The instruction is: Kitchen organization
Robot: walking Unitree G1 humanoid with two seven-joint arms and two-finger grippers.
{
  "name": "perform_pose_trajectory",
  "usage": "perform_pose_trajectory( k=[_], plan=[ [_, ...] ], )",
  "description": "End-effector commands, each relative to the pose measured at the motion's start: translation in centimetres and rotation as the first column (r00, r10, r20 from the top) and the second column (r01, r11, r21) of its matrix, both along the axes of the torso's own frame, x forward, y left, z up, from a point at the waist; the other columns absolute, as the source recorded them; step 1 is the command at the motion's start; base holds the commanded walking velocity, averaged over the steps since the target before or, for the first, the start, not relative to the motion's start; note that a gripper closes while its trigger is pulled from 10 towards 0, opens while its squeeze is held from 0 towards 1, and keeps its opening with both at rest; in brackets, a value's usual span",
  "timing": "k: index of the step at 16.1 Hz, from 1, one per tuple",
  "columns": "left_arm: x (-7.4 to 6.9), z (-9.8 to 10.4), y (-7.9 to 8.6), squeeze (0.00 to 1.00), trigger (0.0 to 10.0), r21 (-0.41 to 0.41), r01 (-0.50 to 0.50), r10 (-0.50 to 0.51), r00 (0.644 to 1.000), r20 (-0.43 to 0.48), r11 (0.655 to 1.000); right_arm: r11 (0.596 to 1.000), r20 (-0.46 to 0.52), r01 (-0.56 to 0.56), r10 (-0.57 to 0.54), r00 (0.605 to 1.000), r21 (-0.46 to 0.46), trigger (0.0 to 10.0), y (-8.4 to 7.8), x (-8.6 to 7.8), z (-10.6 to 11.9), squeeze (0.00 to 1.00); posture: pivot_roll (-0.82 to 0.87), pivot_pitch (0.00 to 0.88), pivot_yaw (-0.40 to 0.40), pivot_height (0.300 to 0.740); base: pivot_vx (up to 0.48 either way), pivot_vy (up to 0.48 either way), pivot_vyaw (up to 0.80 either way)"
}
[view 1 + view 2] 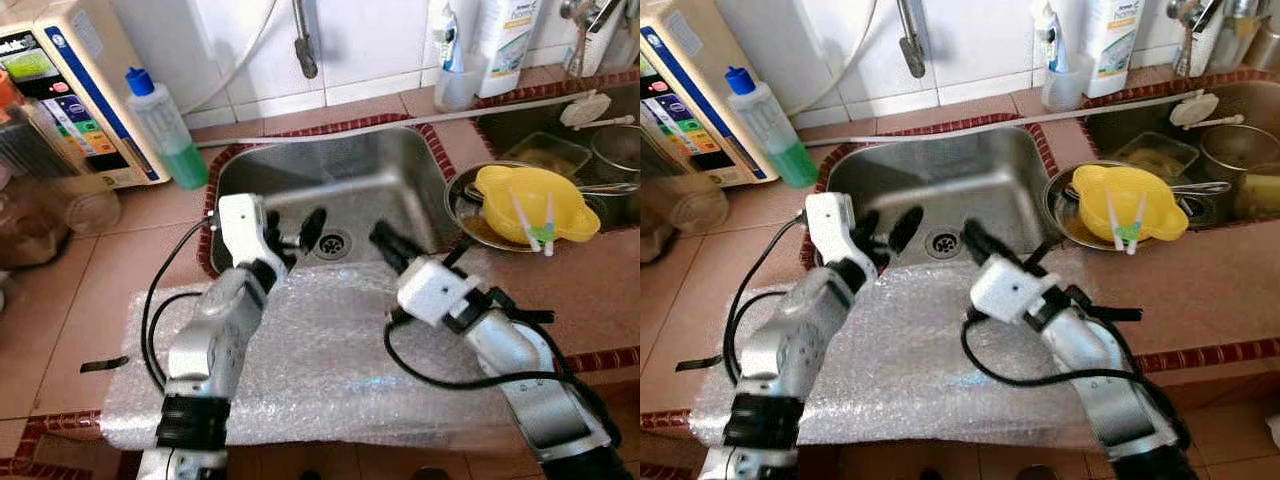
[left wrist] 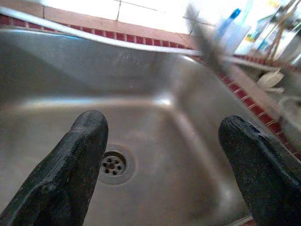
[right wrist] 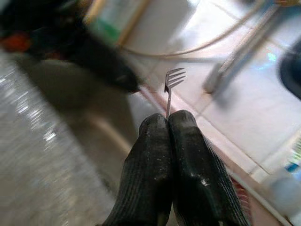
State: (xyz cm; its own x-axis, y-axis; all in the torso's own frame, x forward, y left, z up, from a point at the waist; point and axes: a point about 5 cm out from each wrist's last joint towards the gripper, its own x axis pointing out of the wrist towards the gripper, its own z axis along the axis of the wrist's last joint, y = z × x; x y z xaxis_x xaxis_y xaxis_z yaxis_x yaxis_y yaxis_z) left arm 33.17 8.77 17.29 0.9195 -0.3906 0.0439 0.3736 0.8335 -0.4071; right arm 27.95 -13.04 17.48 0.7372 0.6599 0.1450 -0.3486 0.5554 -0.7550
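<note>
Your right claw has a fork pinched and is carrying it above the sink's near edge.

Your right claw [image 3: 168,123] is pressed together on the fork [image 3: 172,84], tines sticking out past the fingertips; your left claw [image 2: 160,155] hangs spread and empty over the sink [image 1: 400,160], drain beneath it. Both reach out over the bubble wrap [image 1: 330,370] on the table [image 1: 60,320]. Next, I'd judge, you choose the fork's resting place, perhaps the yellow bowl [image 1: 530,200] of dishes to the right, and keep the tines from snagging.

The fork's [image 3: 173,87] handle is hidden between the right end effector's [image 3: 168,123] fingers.
</note>
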Motion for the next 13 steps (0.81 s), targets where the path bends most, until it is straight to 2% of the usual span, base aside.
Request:
perform_pose_trajectory(
  k=[1, 3, 5, 9, 11, 13],
  plan=[
    [0.3, 0.0, 0.5, 0.0, 10.0, -0.017, -0.014, 0.014, 1.0, -0.024, 1.0, 0.998, 0.01, -0.056, 0.057, 0.998, -0.033, 0.0, 0.5, 0.0, 0.1, 0.0, -0.33, 0.182, 0.196, 0.74, 0.0, 0.0, 0.0],
    [0.8, 0.7, 0.8, 0.0, 10.0, -0.064, -0.044, 0.043, 0.999, -0.031, 0.997, 0.994, 0.021, -0.073, 0.075, 0.997, -0.075, 0.0, 0.1, 0.5, 0.0, 0.0, -0.33, 0.181, 0.195, 0.74, 0.0, 0.0, 0.0],
    [0.8, 0.7, 0.8, 0.0, 10.0, -0.12, -0.037, 0.028, 0.997, -0.075, 0.992, 0.988, 0.038, -0.094, 0.099, 0.994, -0.122, 0.0, -0.1, 0.7, -0.2, 0.0, -0.33, 0.179, 0.197, 0.74, 0.0, 0.0, 0.0],
    [0.3, 0.4, -0.9, 0.0, 10.0, -0.173, 0.091, -0.117, 0.982, -0.147, 0.981, 0.968, 0.081, -0.151, 0.17, 0.982, -0.199, 0.0, 0.4, 1.2, -0.3, 0.0, -0.33, 0.176, 0.204, 0.74, 0.0, 0.0, 0.0],
    [0.2, 0.5, -1.6, 0.0, 10.0, -0.226, 0.116, -0.159, 0.971, -0.179, 0.967, 0.957, 0.091, -0.177, 0.202, 0.975, -0.229, 0.0, 0.4, 1.5, -0.4, 0.0, -0.33, 0.177, 0.204, 0.74, 0.0, 0.0, 0.0],
    [0.0, 0.6, -1.9, 0.0, 10.0, -0.221, 0.145, -0.186, 0.966, -0.179, 0.964, 0.946, 0.098, -0.198, 0.229, 0.968, -0.255, 0.0, 0.6, 1.6, -0.6, 0.0, -0.33, 0.175, 0.205, 0.74, 0.0, 0.0, 0.0]
  ],
)
